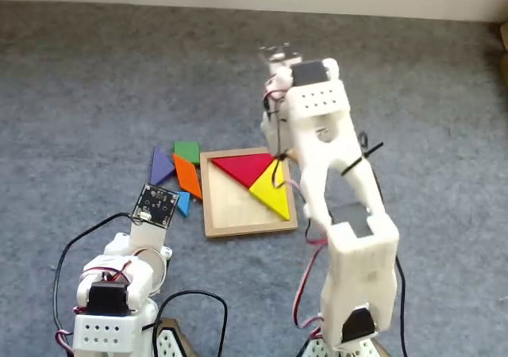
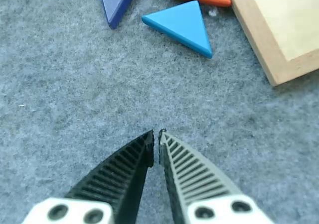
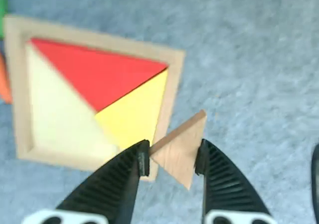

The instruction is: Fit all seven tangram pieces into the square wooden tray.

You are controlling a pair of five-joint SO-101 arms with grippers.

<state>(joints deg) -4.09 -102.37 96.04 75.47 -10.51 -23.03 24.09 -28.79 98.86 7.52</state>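
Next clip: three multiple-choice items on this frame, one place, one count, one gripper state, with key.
1. The light blue triangle lies: A in the wooden tray; B on the carpet beside it; C in a gripper.
2. Pieces in the wooden tray: A two; B four; C none.
3. The right gripper is: A open; B shut on the wooden triangle; C shut, empty.
Key: B, it rests on carpet; A, just the red triangle and yellow triangle; B, it clamps that triangle.
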